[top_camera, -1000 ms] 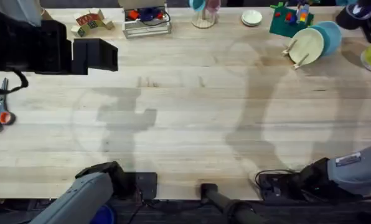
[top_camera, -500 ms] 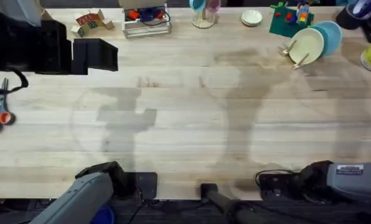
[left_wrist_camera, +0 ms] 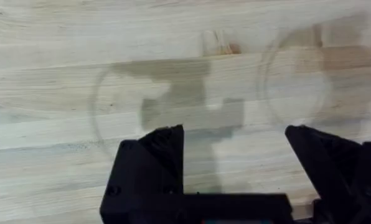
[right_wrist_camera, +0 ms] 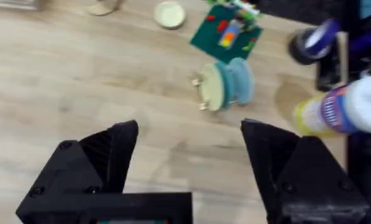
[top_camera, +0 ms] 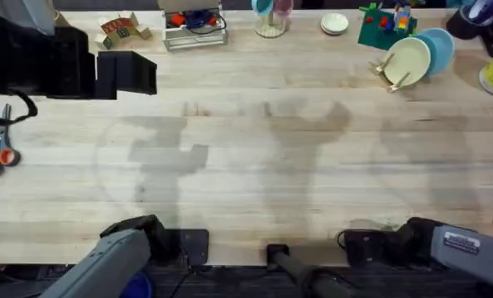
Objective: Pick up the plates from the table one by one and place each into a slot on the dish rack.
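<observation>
— Pale wood fills my overhead feed: the table (top_camera: 255, 157) is bare across its middle. Where are the plates?

— I see three plates standing on edge in the dish rack (top_camera: 393, 73) at the far right — the cream plate (top_camera: 408, 60) in front, then a teal one, then a light blue one.

— And my grippers?

— I read the left gripper (left_wrist_camera: 235, 146) as spread wide over bare planks, holding nothing. The right gripper (right_wrist_camera: 188, 146) is also apart and empty — its camera looks toward the rack, well away from it, with a green board (right_wrist_camera: 228, 32) beyond.
</observation>
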Controlling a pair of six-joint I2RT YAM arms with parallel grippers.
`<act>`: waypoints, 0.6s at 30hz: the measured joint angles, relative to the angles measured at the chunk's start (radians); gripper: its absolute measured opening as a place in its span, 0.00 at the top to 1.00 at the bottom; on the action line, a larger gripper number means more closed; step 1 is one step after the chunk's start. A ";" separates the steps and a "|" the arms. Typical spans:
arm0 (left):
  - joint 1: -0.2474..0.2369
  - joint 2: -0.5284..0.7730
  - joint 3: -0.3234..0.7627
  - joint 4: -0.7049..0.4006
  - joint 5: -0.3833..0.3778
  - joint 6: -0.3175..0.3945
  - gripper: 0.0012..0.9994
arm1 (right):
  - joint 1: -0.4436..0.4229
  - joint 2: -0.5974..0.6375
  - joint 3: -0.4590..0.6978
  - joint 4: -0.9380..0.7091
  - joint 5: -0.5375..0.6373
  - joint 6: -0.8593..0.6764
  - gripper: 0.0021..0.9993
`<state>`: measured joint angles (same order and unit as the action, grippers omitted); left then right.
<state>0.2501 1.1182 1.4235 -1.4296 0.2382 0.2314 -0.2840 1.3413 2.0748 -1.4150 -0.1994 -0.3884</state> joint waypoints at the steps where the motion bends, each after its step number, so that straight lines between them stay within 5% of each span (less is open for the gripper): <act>1: 0.000 0.000 0.000 0.000 0.000 0.000 0.00 | 0.016 -0.009 0.000 -0.020 0.000 0.018 0.01; 18: 0.000 0.000 0.000 0.000 0.000 0.000 0.00 | 0.093 -0.040 0.003 -0.201 -0.004 0.149 0.01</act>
<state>0.2501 1.1183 1.4235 -1.4300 0.2382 0.2314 -0.1905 1.3018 2.0773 -1.6159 -0.2031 -0.2390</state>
